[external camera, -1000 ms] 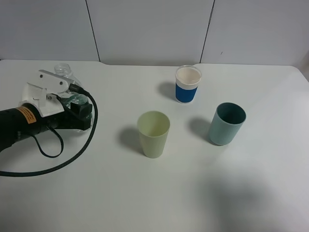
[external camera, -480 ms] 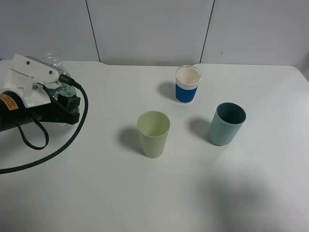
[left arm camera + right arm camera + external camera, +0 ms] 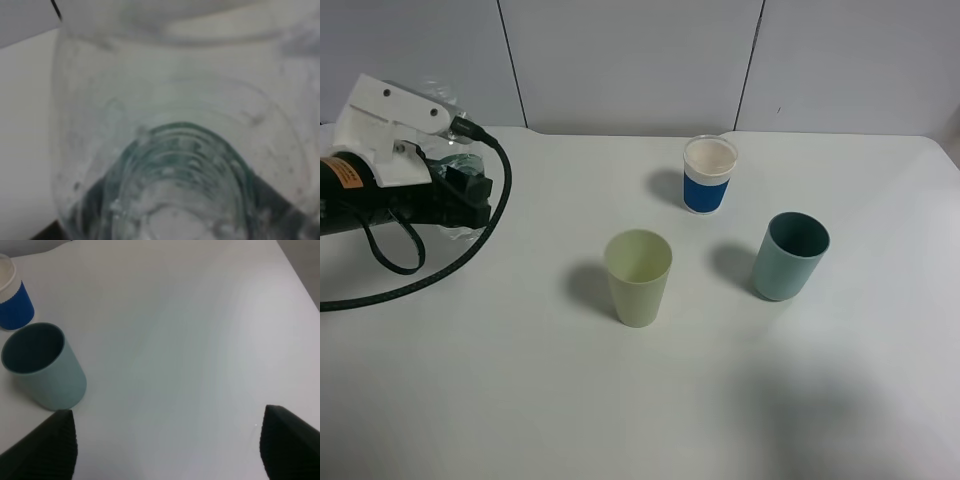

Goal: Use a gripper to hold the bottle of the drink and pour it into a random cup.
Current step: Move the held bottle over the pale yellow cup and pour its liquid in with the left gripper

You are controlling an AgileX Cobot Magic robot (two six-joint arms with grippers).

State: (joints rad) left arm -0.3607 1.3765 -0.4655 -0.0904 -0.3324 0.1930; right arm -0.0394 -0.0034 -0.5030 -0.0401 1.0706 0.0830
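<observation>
1. Table (image 3: 620,400): white surface bearing three cups; work area at its 10 o'clock corner in the high view.
2. Left gripper (image 3: 430,135): white jaw piece on the black arm, clamped on the bottle of the drink (image 3: 175,150); jaws shut against the clear body, as the wrist view, filled by plastic and green label, confirms. Nearer arm for the pour, and the one already loaded.
3. Right gripper (image 3: 170,440): dark fingertips spread wide, nothing between them; parked over bare table close to the teal tumbler (image 3: 790,256).
4. Cup (image 3: 638,277): pale yellow-green, upright, mouth up, well apart from the bottle, at roughly 4 o'clock from the left gripper. Key relation: carry toward 4 o'clock, then tip the neck over this rim.
5. Teal tumbler at 3 o'clock of the cup; white cup with blue band (image 3: 709,175) at 1 o'clock of it; both near enough to catch a stray pour.
6. Bottle: uncapped, held in the jaws at the table's 10 o'clock corner, probably clear of the surface; long axis judged near upright, exact tilt not readable.
</observation>
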